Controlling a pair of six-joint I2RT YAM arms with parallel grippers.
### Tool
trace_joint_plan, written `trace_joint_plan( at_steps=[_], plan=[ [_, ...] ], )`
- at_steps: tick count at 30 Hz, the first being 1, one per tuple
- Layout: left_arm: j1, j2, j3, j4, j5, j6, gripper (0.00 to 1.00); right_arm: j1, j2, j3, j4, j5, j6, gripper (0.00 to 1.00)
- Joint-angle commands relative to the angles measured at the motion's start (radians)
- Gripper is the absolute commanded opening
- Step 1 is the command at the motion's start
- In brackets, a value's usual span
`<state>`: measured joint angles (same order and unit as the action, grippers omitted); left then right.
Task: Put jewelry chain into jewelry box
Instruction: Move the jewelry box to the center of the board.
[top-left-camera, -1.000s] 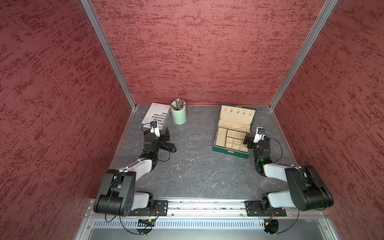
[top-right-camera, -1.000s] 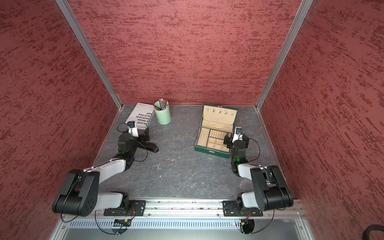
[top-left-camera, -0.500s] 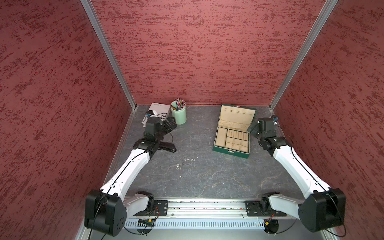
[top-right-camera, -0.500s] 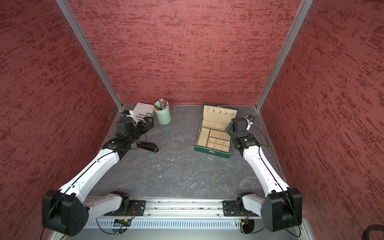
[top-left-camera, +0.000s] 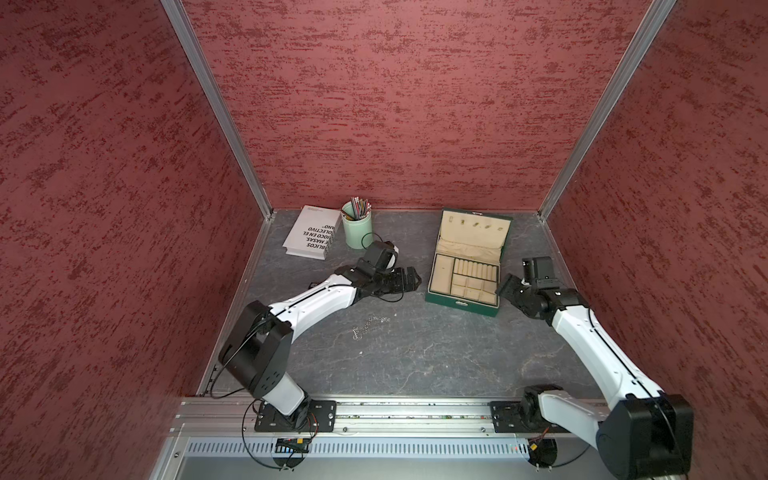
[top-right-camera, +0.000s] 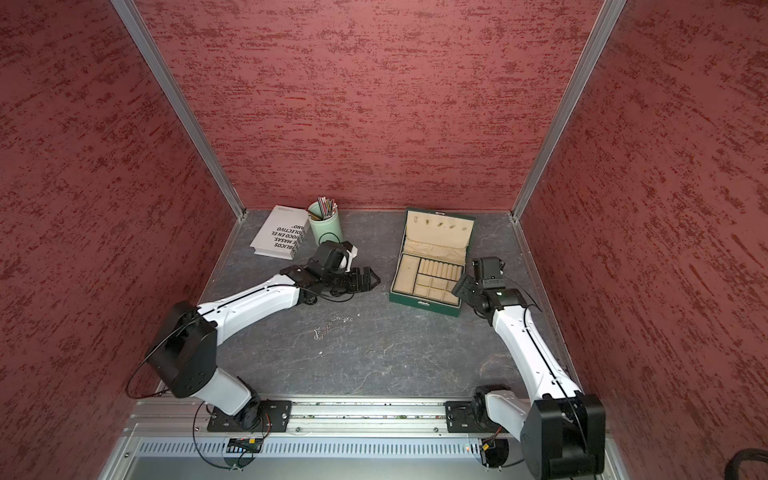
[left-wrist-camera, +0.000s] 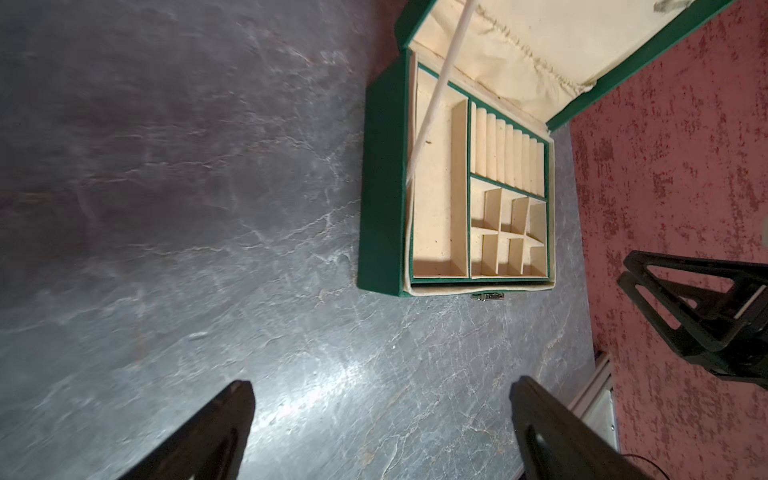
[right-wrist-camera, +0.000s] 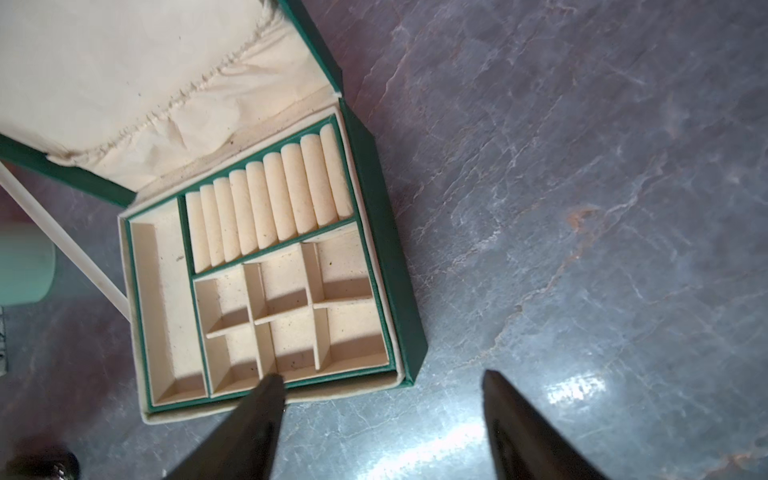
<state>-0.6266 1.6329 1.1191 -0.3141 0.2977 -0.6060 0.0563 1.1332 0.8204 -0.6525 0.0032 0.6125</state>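
**Overhead and wrist views, chain on the counter.** The jewelry chain is lying in a loose curl on the grey counter, just below the centre of the frame in both top views. It is lying well apart from both arms.

The jewelry box is sitting to the upper right of the chain. Its lid is standing open, and its beige compartments are showing nothing inside.

The left pincer is hanging near centre frame, above the chain and just left of the box. In the left wrist view its jaws are standing wide apart, with only bare counter between them.

The right pincer is hovering just beside the box's right front corner. In the right wrist view its fingers are standing spread and gripping nothing.

A mint-green pencil cup and a white book are resting at upper left, near the back wall.
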Motion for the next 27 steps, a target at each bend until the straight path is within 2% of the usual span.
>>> trace_joint_plan(
  at_steps=[1, 4, 8, 13, 20, 24, 27],
  plan=[
    [-0.007, 0.08, 0.068, 0.02, 0.098, -0.003, 1.0, -0.036, 0.041, -0.015, 0.028, -0.1, -0.066, 0.59],
    [-0.007, 0.176, 0.138, -0.003, 0.111, -0.014, 1.0, -0.045, 0.092, -0.019, 0.073, -0.132, -0.071, 0.51],
    [-0.007, 0.287, 0.234, -0.016, 0.126, -0.022, 0.96, -0.044, 0.161, -0.015, 0.121, -0.125, -0.061, 0.5],
    [-0.007, 0.395, 0.33, -0.036, 0.152, -0.028, 0.83, -0.045, 0.226, -0.013, 0.149, -0.129, -0.055, 0.45],
    [-0.031, 0.445, 0.368, -0.02, 0.167, -0.042, 0.66, -0.045, 0.251, -0.019, 0.153, -0.137, -0.059, 0.33],
    [-0.051, 0.437, 0.339, -0.002, 0.157, -0.054, 0.54, -0.042, 0.246, -0.035, 0.155, -0.153, -0.064, 0.26],
    [-0.068, 0.416, 0.297, 0.02, 0.138, -0.063, 0.5, -0.021, 0.24, -0.044, 0.147, -0.152, -0.071, 0.22]
  ],
)
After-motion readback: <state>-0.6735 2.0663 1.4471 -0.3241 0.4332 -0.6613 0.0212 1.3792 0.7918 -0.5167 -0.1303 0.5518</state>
